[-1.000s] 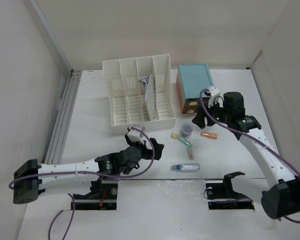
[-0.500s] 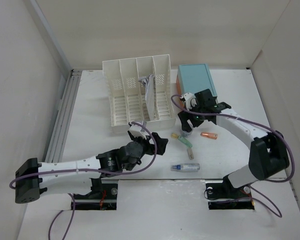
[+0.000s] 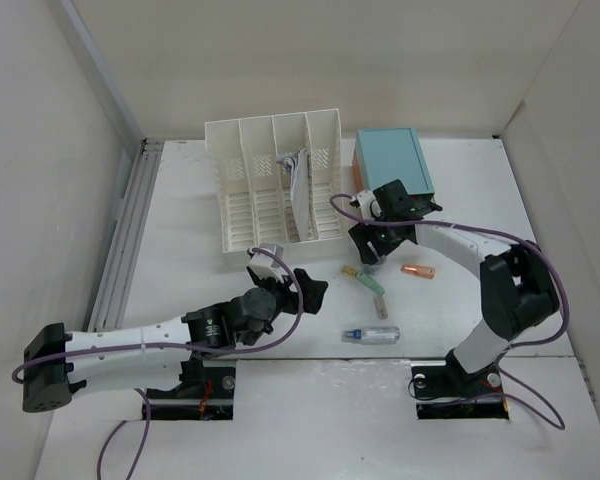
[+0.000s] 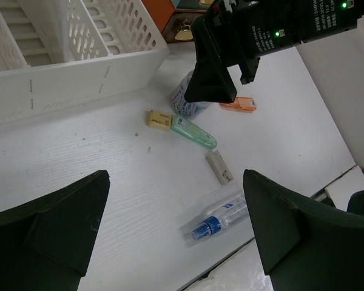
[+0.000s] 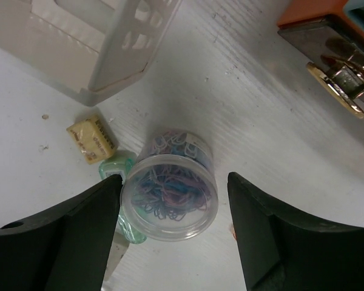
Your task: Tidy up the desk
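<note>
- Desk [image 3: 180, 230]: one flat matte white top with a fine ribbed grain, filling the middle of the top view between pale walls.
- File rack [image 3: 275, 190]: one, white slotted plastic with four slots, upper centre. Folded papers [image 3: 298, 170] stand in the third slot from the left.
- Box [image 3: 392, 165]: one, teal top and orange front, just right of the rack. A brass pull [image 5: 343, 85] shows on its front.
- Tub [image 5: 168, 188]: one, round clear plastic, full of coloured paper clips, upright on the desk at centre.
- Right gripper [image 5: 170, 206]: fingers spread, one on each side of the tub. Contact cannot be told.
- Left gripper [image 4: 176, 224]: fingers spread wide and holding nothing, lower centre of the top view.
- Loose items right of centre, one of each:
  - tan block [image 5: 91, 139]
  - translucent green tube [image 4: 194, 133], next to the tan block
  - orange piece [image 4: 238, 104]
  - grey chip [image 4: 219, 167]
  - clear bottle [image 4: 218, 217] with a blue cap, lying flat
</note>
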You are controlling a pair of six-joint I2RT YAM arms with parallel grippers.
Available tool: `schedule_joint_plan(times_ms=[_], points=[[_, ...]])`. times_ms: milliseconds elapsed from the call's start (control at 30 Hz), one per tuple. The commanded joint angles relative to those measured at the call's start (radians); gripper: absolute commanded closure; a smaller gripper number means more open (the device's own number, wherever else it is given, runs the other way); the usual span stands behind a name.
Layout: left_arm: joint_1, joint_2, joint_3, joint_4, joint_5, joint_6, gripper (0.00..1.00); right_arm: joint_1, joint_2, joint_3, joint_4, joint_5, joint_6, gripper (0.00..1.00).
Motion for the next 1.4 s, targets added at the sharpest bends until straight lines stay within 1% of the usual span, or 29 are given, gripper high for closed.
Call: schedule_joint_plan(times_ms=[0,33,200,300,333,367,433,467,500,533,567,600,633,800,900,1133,1233,1300,1333,1367], points=[[0.005,-0.018,-0.004,0.006,-0.012,-0.008,0.11,0.001,0.030,0.042,-0.008,0.021,0.020,0.26],[0.005,-0.018,-0.004,0.006,-0.012,-0.017,0.11,0.001,0.030,0.042,-0.008,0.021,0.020,0.27],[0.005,-0.038,-0.015,-0.013,-0.012,-0.017,0.11,-0.008,0.030,0.051,-0.017,0.021,0.020,0.27],[0.005,-0.057,-0.024,-0.013,-0.021,-0.017,0.11,-0.008,0.030,0.051,-0.026,0.021,0.020,0.33],[0.005,-0.057,-0.024,-0.024,-0.021,-0.026,0.11,-0.008,0.030,0.051,-0.026,0.012,0.020,0.35],[0.005,-0.067,-0.024,-0.024,-0.021,-0.026,0.11,-0.008,0.030,0.051,-0.026,0.012,0.020,0.42],[0.005,-0.076,-0.024,-0.033,-0.021,-0.026,0.11,-0.008,0.030,0.060,-0.035,0.012,0.020,0.44],[0.005,-0.077,-0.024,-0.042,-0.021,-0.026,0.11,-0.008,0.030,0.060,-0.035,0.003,0.020,0.46],[0.005,-0.077,-0.024,-0.042,-0.021,-0.026,0.11,-0.017,0.030,0.060,-0.035,0.003,0.020,0.55],[0.005,-0.086,-0.024,-0.051,-0.021,-0.026,0.11,-0.017,0.030,0.060,-0.035,-0.006,0.020,0.59],[0.005,-0.095,-0.024,-0.051,-0.032,-0.026,0.11,-0.017,0.030,0.060,-0.044,-0.022,0.010,0.62],[0.005,-0.095,-0.024,-0.051,-0.032,-0.026,0.11,-0.017,0.018,0.060,-0.044,-0.037,0.009,0.67],[0.005,-0.095,-0.024,-0.051,-0.032,-0.026,0.11,-0.017,0.007,0.060,-0.045,-0.048,-0.012,0.70],[0.005,-0.104,-0.024,-0.060,-0.032,-0.026,0.11,0.030,-0.146,0.051,-0.023,-0.039,-0.056,0.71],[0.005,-0.104,-0.024,-0.060,-0.032,-0.036,0.11,0.030,-0.206,0.072,-0.023,-0.074,-0.084,0.71],[0.005,-0.104,-0.024,-0.071,-0.032,-0.036,0.11,0.029,-0.324,0.135,-0.023,-0.062,-0.109,0.71],[0.005,-0.104,-0.024,-0.071,-0.032,-0.036,0.11,-0.010,-0.358,0.144,0.014,-0.014,-0.109,0.71],[0.005,-0.104,-0.024,-0.071,-0.032,-0.045,0.11,-0.037,-0.389,0.144,0.056,0.056,-0.099,0.71],[0.005,-0.104,-0.024,-0.071,-0.032,-0.045,0.11,-0.048,-0.389,0.144,0.072,0.090,-0.068,0.71],[0.005,-0.104,-0.024,-0.071,-0.032,-0.045,0.11,-0.059,-0.398,0.144,0.084,0.122,-0.067,0.72]])
